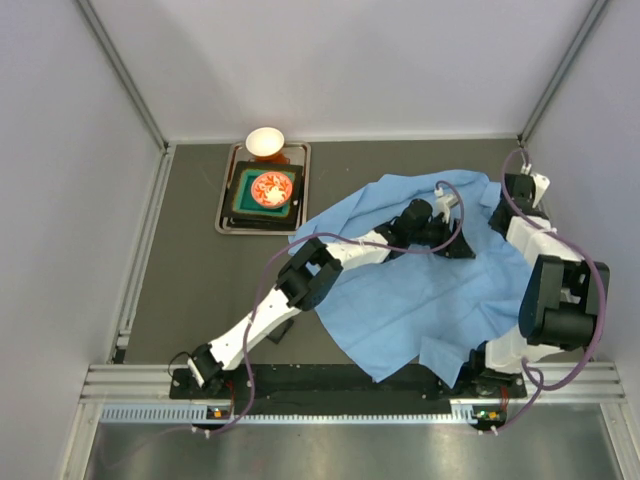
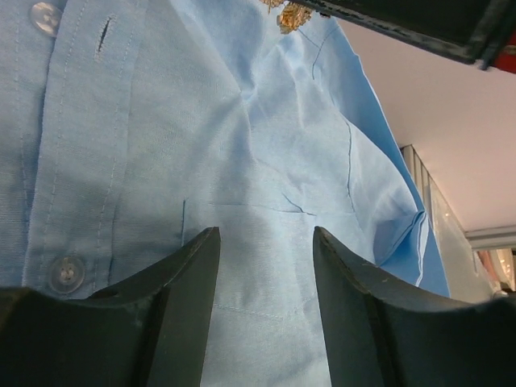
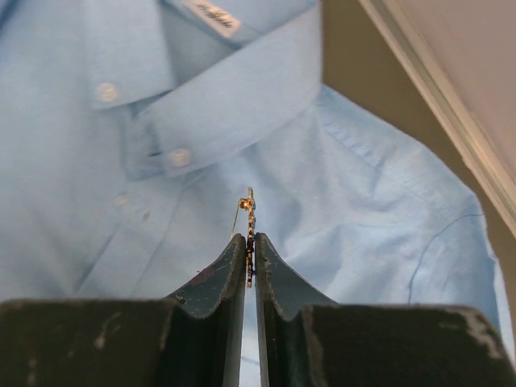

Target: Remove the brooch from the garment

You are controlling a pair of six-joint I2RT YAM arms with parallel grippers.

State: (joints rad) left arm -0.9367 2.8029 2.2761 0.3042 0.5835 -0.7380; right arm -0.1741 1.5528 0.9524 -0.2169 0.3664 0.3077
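Note:
The light blue shirt point(image 1: 420, 290) lies spread on the right half of the dark table. In the right wrist view its collar point(image 3: 234, 97) and buttons show below my right gripper point(image 3: 250, 239), which is shut on the small gold-silver brooch point(image 3: 250, 211), held edge-on with its thin pin wire standing off to the left. I cannot tell whether the pin still touches the fabric. The brooch also shows in the left wrist view point(image 2: 292, 14), under the right gripper's dark finger. My left gripper point(image 2: 266, 235) is open, its fingers down on the shirt front point(image 2: 242, 161) near the placket.
A metal tray point(image 1: 228, 205) at the back left holds a dark square box with a red-orange item point(image 1: 270, 188). A white bowl point(image 1: 265, 142) stands behind it. White walls close in the table on the left, the right and the back.

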